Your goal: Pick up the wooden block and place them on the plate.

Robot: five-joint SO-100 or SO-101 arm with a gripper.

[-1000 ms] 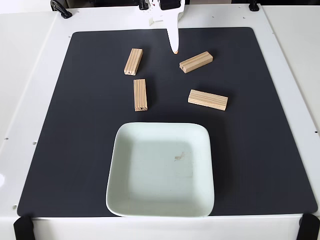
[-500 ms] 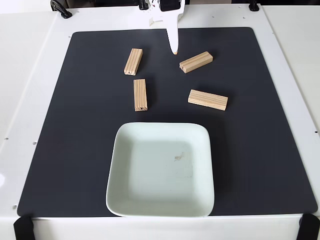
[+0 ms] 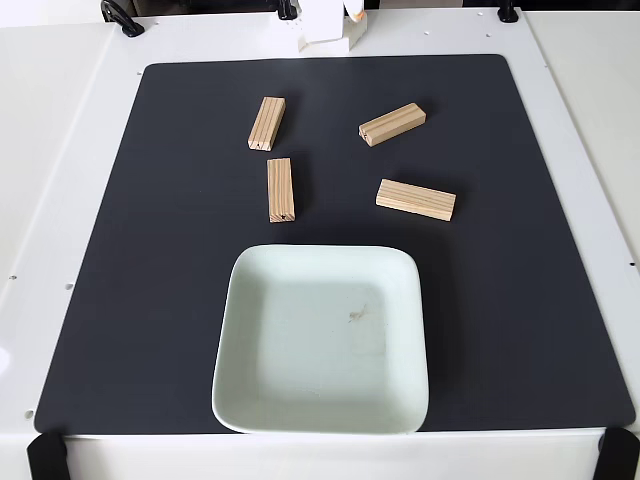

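Pincer (image 3: 340,30) shows as a bit of white plastic at the top edge of the fixed view, over the white worktop (image 3: 60,150) just beyond the black mat (image 3: 150,300); I cannot tell whether it is wide or narrow, and it holds nothing visible. Four wooden blocks lie flat on the mat, all apart from one another: one upper left (image 3: 267,123), one just below it (image 3: 281,189), one upper right, slanted (image 3: 392,124), one lower right (image 3: 415,200). One plate (image 3: 240,400) sits near the mat's front edge, below the blocks, with a small brown speck in its middle. No block touches the plate.
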